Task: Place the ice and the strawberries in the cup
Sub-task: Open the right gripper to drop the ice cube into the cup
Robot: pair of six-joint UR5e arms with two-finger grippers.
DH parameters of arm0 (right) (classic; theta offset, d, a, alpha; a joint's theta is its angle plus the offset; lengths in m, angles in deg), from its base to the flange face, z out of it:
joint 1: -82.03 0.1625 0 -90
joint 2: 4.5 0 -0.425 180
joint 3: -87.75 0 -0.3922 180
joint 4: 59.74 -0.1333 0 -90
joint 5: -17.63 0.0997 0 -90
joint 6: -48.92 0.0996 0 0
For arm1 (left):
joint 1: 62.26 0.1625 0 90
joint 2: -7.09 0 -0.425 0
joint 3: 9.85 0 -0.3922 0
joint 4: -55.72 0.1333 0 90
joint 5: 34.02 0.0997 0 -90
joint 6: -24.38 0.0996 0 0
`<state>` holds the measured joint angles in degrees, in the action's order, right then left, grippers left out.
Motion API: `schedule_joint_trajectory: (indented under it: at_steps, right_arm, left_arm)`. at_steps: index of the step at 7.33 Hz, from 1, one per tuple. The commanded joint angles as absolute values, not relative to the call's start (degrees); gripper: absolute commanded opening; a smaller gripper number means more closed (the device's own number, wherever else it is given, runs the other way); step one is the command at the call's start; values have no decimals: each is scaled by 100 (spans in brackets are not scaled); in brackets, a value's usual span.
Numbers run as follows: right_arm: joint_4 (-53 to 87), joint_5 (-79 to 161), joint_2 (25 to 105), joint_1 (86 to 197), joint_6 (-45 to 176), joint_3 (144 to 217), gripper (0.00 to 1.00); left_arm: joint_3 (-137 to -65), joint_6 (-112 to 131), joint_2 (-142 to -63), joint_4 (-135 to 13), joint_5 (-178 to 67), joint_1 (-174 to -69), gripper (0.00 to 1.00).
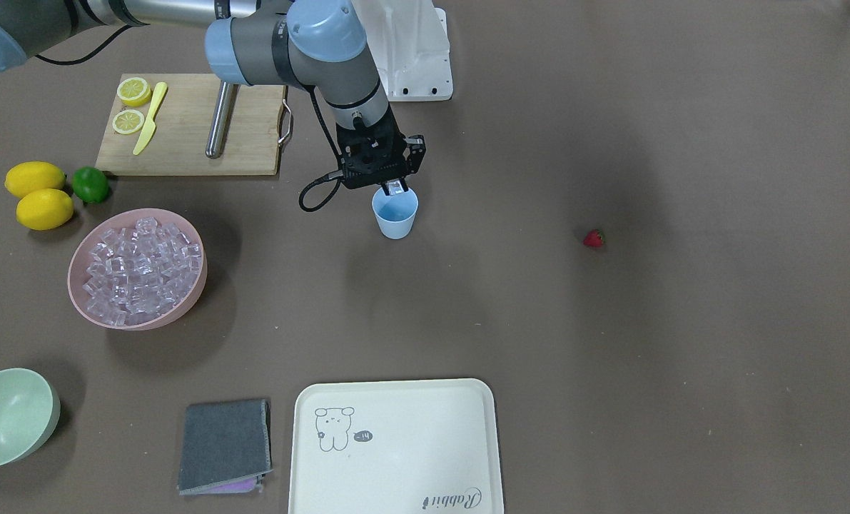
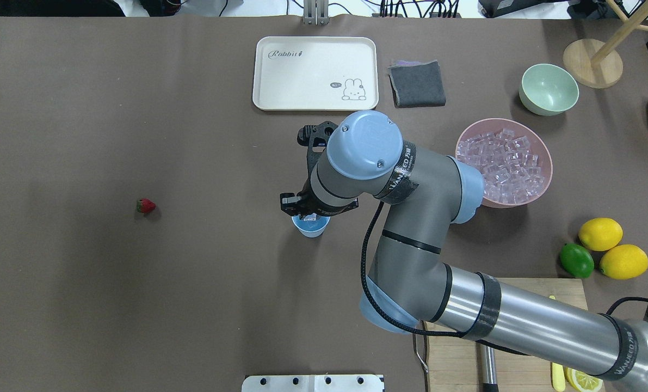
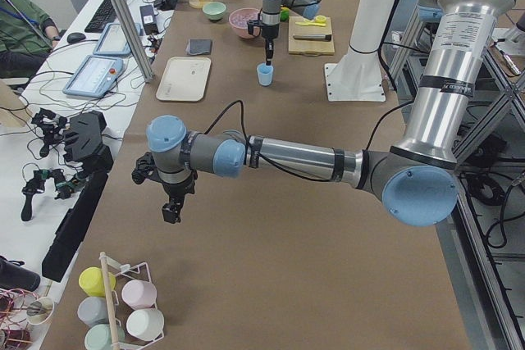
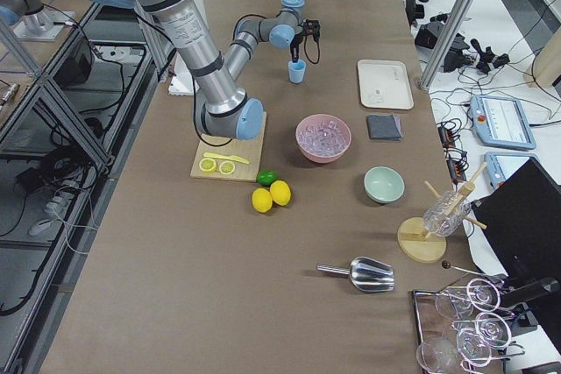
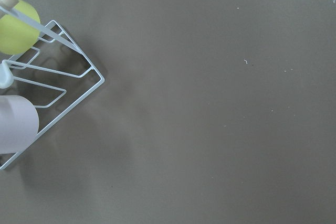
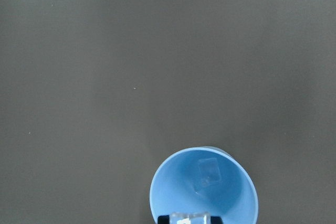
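Cup point(image 1: 395, 218) stands upright at centre frame in the front-facing view, mouth up, long axis vertical, tapering to its base. It is well apart from every bench edge.

Bench point(image 1: 681, 357): brown covering. Bare surface runs from the cup toward the right of the frame, broken only by the strawberry.

Right arm point(image 2: 411, 256): enters at lower right of the overhead view and reaches to centre. Its black bands carry white lettering, too small to read with certainty. Left arm point(image 3: 295, 157): stretched low across the near end of the bench in the left-side view.

Tray point(image 1: 410, 457): cream, lower centre, meeting the bottom frame edge. It is printed "Rabbit", with a drawn animal and a "hi" speech bubble.

Cutting board point(image 1: 189, 143): upper left, bearing two lemon halves and a yellow knife.

Pink bowl point(image 1: 189, 300): left of centre, heaped with ice point(image 1: 139, 271).

Green bowl point(image 1: 7, 421): lower left, cut by the frame edge.

Grey cloth point(image 1: 225, 446): just left of the tray.

Right end effector point(image 1: 395, 187): directly above the cup mouth, pointing down, fingers pinching an ice cube point(image 6: 189, 217).

Left end effector point(image 3: 171, 212): hangs above the bench. Whether it is spread or pressed together cannot be told.

Strawberry point(image 1: 594, 238): right of centre, well apart from the cup. It lies on its side, long axis across the frame, leafy end turned away from the cup in the overhead view.

Second cube point(image 6: 209, 174): lies on the cup floor.
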<state>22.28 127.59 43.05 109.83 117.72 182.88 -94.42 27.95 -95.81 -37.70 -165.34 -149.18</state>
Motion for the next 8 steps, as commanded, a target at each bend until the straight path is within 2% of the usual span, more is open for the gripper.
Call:
schedule_joint_trajectory:
  at_steps: [1, 2, 3, 6, 8]
  right_arm:
    - [2226, 12759, 4296, 11050, 11739, 18206, 4]
    - [2226, 12584, 4305, 11059, 11738, 18188, 79]
    - [2234, 12478, 4288, 11059, 11773, 18188, 99]
    - [2322, 12817, 4314, 11364, 11730, 18397, 99]
    - [2288, 13643, 4986, 12119, 11215, 18844, 99]
  left_arm:
    - [-9440, 2799, -9565, -3771, -16533, -14918, 98]
    - [-9431, 2799, -9548, -3780, -16542, -14918, 98]
    - [-9440, 2799, -9530, -3780, -16542, -14918, 98]
    - [-9431, 2799, -9521, -3780, -16542, -14918, 98]
    - [-9440, 2799, -9495, -3771, -16542, -14927, 98]
